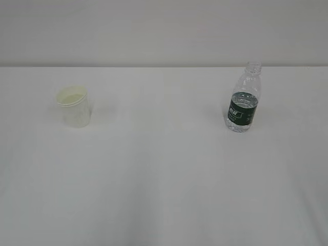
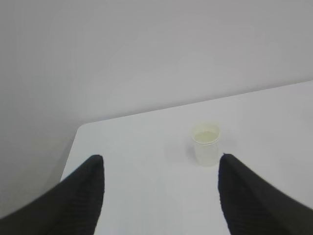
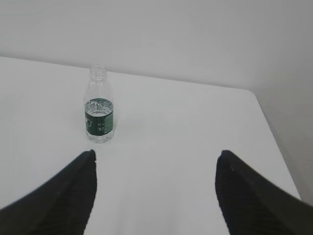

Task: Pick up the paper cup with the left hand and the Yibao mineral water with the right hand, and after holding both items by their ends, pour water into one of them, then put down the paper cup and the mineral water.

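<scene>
The white paper cup stands upright on the left of the table; it also shows in the left wrist view, ahead and right of centre. The Yibao mineral water bottle, clear with a dark green label and no cap, stands upright on the right, partly filled; it also shows in the right wrist view, ahead and to the left. My left gripper is open and empty, short of the cup. My right gripper is open and empty, short of the bottle. Neither gripper shows in the exterior view.
The white table meets a pale wall at the back. Its left edge and rounded corner show in the left wrist view, its right edge in the right wrist view.
</scene>
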Tool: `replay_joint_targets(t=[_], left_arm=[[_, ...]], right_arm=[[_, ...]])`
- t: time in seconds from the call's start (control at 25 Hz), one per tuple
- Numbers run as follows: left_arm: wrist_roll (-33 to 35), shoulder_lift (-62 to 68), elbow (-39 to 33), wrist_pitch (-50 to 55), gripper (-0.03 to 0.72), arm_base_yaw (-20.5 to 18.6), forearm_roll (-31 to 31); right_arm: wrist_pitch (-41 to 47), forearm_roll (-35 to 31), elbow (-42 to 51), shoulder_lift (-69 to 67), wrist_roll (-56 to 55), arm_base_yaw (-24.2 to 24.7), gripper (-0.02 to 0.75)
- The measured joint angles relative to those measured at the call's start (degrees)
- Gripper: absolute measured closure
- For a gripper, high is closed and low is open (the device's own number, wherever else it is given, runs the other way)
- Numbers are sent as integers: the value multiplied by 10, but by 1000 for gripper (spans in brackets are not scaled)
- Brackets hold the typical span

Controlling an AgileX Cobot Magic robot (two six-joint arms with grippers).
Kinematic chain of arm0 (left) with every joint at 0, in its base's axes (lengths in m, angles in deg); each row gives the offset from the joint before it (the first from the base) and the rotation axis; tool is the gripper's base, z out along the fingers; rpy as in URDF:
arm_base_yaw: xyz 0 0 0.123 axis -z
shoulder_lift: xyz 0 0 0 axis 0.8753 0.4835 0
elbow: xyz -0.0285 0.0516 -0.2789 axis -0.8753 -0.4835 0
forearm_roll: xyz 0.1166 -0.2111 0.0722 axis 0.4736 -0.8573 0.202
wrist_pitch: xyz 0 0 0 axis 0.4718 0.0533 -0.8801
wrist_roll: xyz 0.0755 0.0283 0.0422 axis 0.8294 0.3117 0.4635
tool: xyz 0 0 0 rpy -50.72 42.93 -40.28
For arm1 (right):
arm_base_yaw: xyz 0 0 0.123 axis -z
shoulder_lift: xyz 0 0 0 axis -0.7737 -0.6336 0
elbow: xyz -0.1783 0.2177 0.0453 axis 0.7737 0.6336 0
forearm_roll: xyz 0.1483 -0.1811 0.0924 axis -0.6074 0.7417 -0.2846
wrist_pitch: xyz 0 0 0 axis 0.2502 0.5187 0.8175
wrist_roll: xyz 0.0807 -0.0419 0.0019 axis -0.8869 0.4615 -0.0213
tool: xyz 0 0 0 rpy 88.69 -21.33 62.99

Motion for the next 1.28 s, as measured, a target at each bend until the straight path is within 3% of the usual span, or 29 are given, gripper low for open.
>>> replay_joint_targets(t=[0.84, 1.28], left_arm=[[19, -35, 3, 196, 187, 0, -48], [19, -35, -6, 231, 190, 0, -66]], right_arm=[[97, -19, 0, 1, 0, 0, 167], [140, -27, 9, 1, 0, 0, 166]])
